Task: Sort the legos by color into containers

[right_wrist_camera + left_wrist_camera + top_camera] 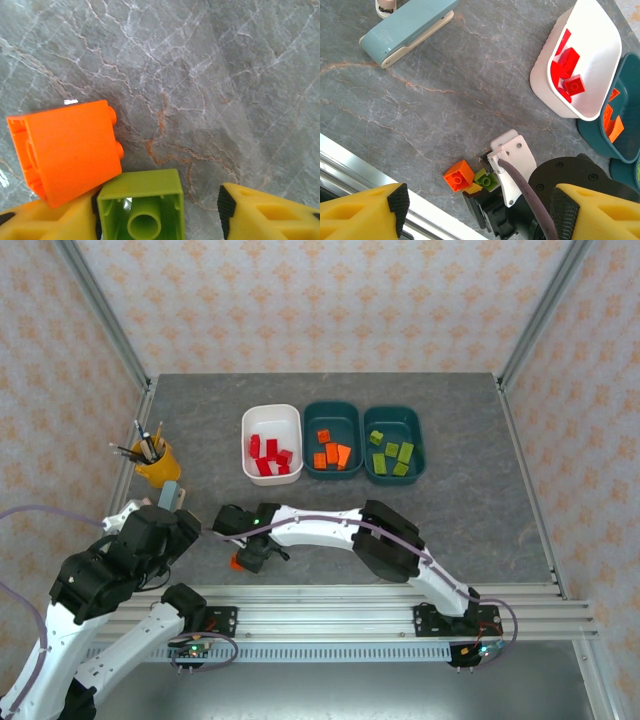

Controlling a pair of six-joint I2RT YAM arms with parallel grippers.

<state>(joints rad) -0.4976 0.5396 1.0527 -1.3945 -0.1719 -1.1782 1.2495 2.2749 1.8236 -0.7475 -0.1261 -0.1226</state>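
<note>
Grey marbled worktop (445,100) fills most of what I see from here. At the back stand the three tubs in a row, touching side by side. The white tub (272,410) on the left holds the red bricks (270,457). The middle teal tub (332,406) holds orange bricks (333,453), and the right teal tub (394,410) holds green bricks (392,457).

Two bricks lie loose near the front edge, well apart from the tubs. My right arm reaches across to the left over them. Its hand (159,212) is low over the green brick (141,205), which lies hollow side up between the fingers. The left pad is against the brick and the other pad stands clear of it, with bare worktop between, so the hand is not yet pinching. The orange brick (67,150) lies just beside the green one, touching its corner and resting against the left finger's outer side.

My left hand (480,202) hovers high, fingers spread wide, gripping nothing, looking down on the right hand and both loose bricks. A blue stapler (407,30) lies further left, and a yellow cup (157,465) of pencils stands behind it.
</note>
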